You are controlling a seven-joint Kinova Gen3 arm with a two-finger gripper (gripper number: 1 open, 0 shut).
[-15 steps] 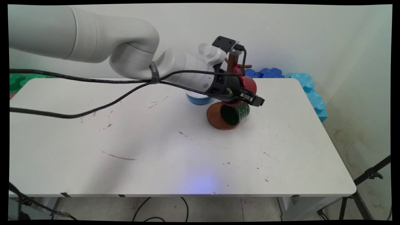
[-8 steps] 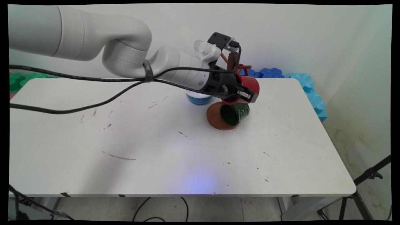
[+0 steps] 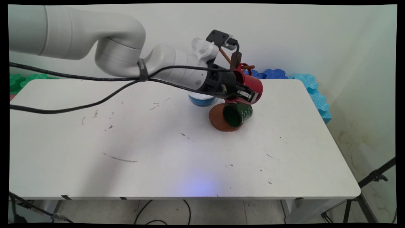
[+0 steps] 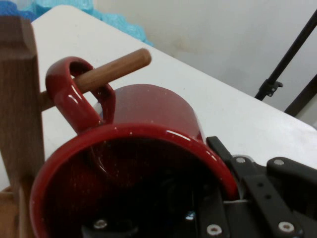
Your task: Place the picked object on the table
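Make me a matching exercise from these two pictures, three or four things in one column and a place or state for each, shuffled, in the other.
1. red mug
2. green mug
3. blue and white bowl
4. gripper

A. on the table, partly hidden behind the arm
B. handle threaded on the wooden peg
C. hanging low on the rack, above its round base
D. clamped on a mug's rim

Pairs: 1-B, 2-C, 3-A, 4-D

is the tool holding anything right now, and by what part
Yes: the tool holds the red mug by its rim, one finger inside and one outside, the handle threaded on a wooden peg.
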